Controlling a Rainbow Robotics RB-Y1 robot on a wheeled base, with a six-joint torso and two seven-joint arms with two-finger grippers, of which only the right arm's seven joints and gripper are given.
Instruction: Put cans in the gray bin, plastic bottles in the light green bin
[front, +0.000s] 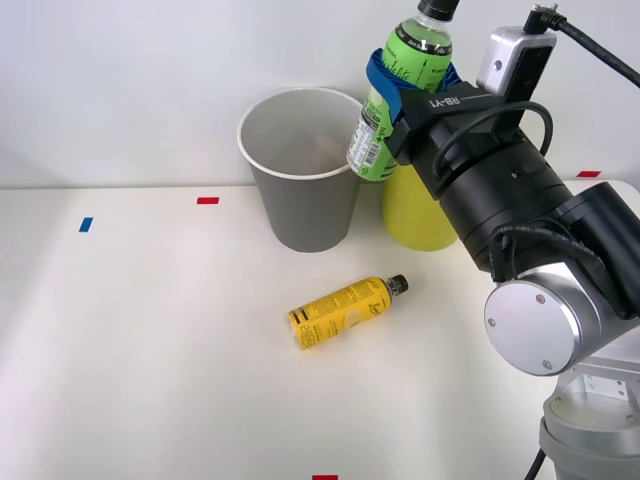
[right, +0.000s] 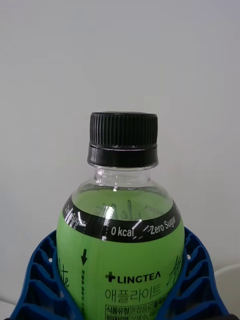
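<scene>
While the fingers (front: 400, 85) clasp the green-label bottle (front: 405, 70) upright above the light green bin (front: 415, 215), the drop is in hand (release next); the yellow-label bottle (front: 345, 310) lies on the worktop (front: 150, 350).

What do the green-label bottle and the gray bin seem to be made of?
Green-label bottle: clear glossy plastic, with see-through shoulder, light glints and ribbed black cap. Round gray bin: probably matte molded plastic, with smooth even walls and a thin white rim.

green bottle (right: 119, 250) label reads "0 kcal", "zero sugar", "lingtea"; arm (front: 500, 190) "rb-y1"
</scene>
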